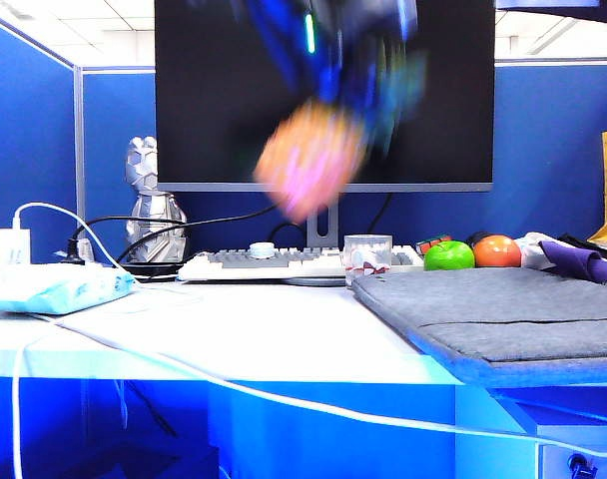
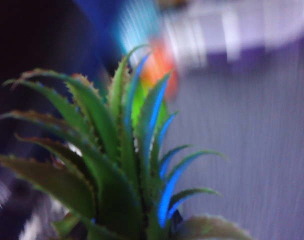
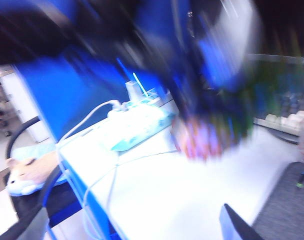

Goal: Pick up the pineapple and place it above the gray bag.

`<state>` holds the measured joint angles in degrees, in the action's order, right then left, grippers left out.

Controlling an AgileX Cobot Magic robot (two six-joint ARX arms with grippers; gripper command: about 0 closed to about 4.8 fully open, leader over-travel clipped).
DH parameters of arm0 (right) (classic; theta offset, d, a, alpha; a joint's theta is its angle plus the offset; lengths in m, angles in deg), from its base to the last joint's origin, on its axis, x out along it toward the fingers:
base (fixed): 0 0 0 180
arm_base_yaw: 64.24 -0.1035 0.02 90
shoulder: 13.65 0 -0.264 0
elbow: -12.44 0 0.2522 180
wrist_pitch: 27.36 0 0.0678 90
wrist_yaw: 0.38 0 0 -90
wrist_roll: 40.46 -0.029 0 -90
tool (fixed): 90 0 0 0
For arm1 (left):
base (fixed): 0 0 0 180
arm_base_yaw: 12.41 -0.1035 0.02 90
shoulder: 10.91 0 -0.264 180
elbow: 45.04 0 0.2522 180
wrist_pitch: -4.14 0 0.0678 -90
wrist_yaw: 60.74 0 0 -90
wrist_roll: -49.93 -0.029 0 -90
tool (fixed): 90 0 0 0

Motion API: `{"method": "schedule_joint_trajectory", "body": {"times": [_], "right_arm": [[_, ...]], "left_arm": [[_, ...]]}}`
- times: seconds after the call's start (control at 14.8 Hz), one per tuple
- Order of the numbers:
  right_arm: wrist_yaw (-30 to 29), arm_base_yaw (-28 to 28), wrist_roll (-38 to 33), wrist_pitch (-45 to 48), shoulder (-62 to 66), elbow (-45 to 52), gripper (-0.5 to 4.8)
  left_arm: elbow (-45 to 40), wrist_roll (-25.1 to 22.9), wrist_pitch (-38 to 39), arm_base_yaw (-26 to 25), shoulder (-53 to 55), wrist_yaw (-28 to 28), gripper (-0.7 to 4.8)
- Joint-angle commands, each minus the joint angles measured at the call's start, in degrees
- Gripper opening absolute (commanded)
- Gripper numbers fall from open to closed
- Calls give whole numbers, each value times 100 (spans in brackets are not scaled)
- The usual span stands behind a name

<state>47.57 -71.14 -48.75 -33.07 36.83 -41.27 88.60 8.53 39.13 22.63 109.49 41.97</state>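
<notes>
Orange-yellow oval pineapple (image 1: pixel 309 160) with diamond-patterned skin is airborne, motion-blurred, in front of the black monitor (image 1: pixel 214 90), well above the white tabletop (image 1: pixel 234 334). Left gripper (image 1: pixel 358 60) is a dark blue smear just above it in the exterior view; fingers not resolvable, but the fruit hangs from that arm, so it reads as clamped on the pineapple. Left wrist view is filled by the spiky green leaf crown (image 2: pixel 117 160), with gray fabric blurred behind. Large flat gray felt bag (image 1: pixel 503 309) lies on the right of the table, below and right of the fruit, not touching it. Right gripper: two dark fingertips show at the bottom frame edge in the right wrist view, nothing held, jaws spread wide. Green and orange round fruits (image 1: pixel 449 255) sit behind the bag.
</notes>
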Motion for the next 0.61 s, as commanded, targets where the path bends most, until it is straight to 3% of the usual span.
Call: {"method": "schedule_joint_trajectory", "body": {"times": [0.07,0.2,0.27,0.4,0.47,0.61], "right_arm": [[13,214,17,-11,-11,-33,479],[-7,361,15,-55,-9,-33,479],[-2,393,15,-52,-9,-33,479],[48,428,22,-55,7,-33,479],[136,498,59,-55,20,-33,479],[146,542,81,-55,31,-33,479]], "left_arm": [[192,1147,-72,-247,-203,1386,-6],[184,1353,-96,-415,-173,2627,-6],[184,1340,-284,-415,-105,2933,-6],[186,1965,-1300,-411,199,3773,-6],[186,2380,-1895,-411,424,3917,-6],[186,2710,-2562,-411,817,4026,-6]]}}
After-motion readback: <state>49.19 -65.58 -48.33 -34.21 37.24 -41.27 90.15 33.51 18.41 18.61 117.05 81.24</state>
